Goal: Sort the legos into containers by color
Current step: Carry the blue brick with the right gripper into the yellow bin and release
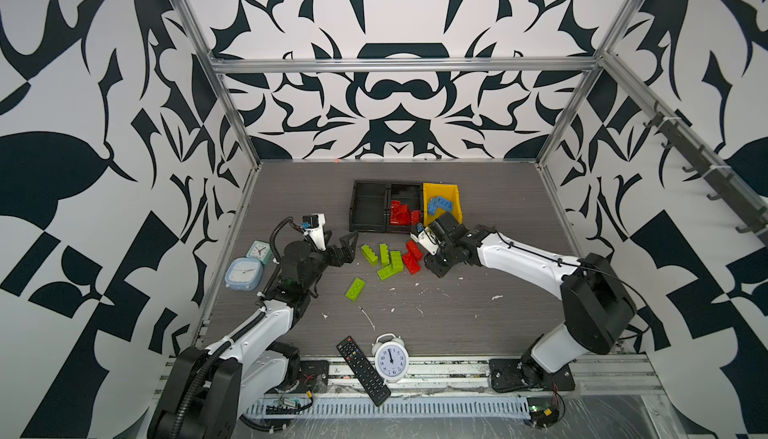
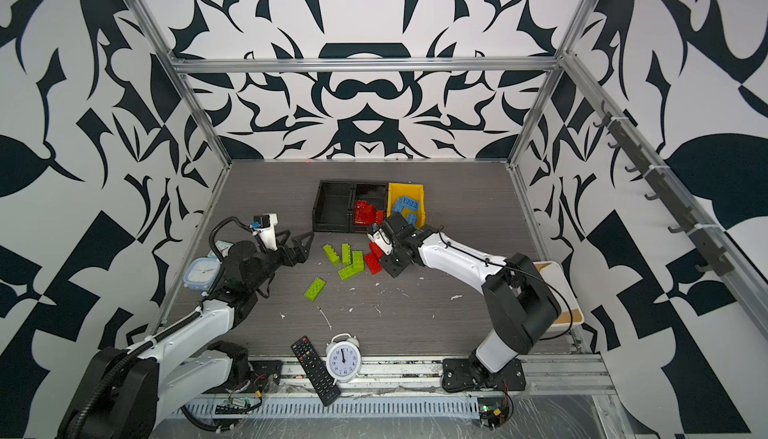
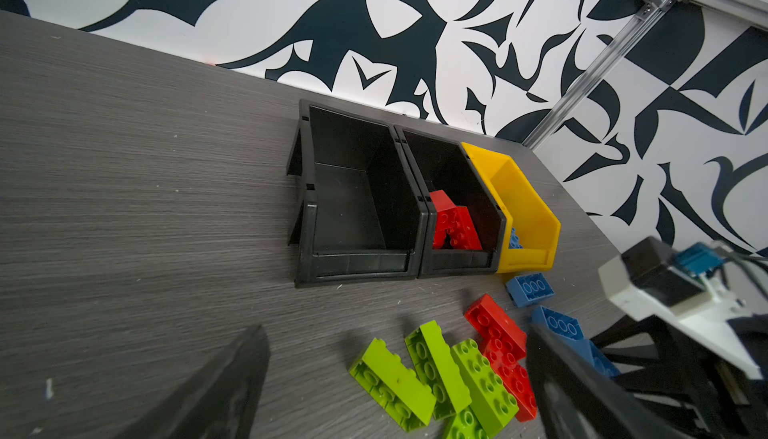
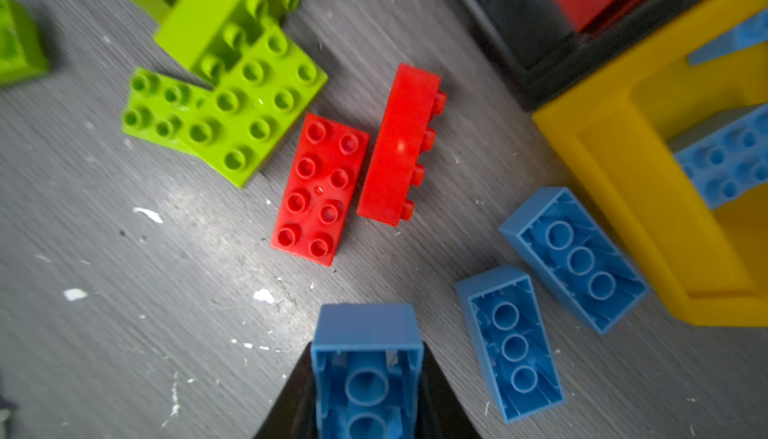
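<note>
Blue brick (image 4: 365, 329), hollow side showing, sits pinched in the right gripper (image 4: 368, 378), just in front of the yellow bin (image 1: 434, 191) near the far edge of the worktop (image 1: 457, 312). Two more blue bricks (image 4: 573, 258) lie beside it. Left gripper (image 1: 347, 250) hangs spread wide, holding nothing, next to the green bricks (image 1: 386, 258) mid-worktop.

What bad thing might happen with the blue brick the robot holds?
The blue brick sticks out past the right gripper, so it might slip loose. On the way to the yellow bin, it might bump the two loose blue bricks lying beside it. The black bin with reds sits right alongside, so a sloppy drop might land there.
</note>
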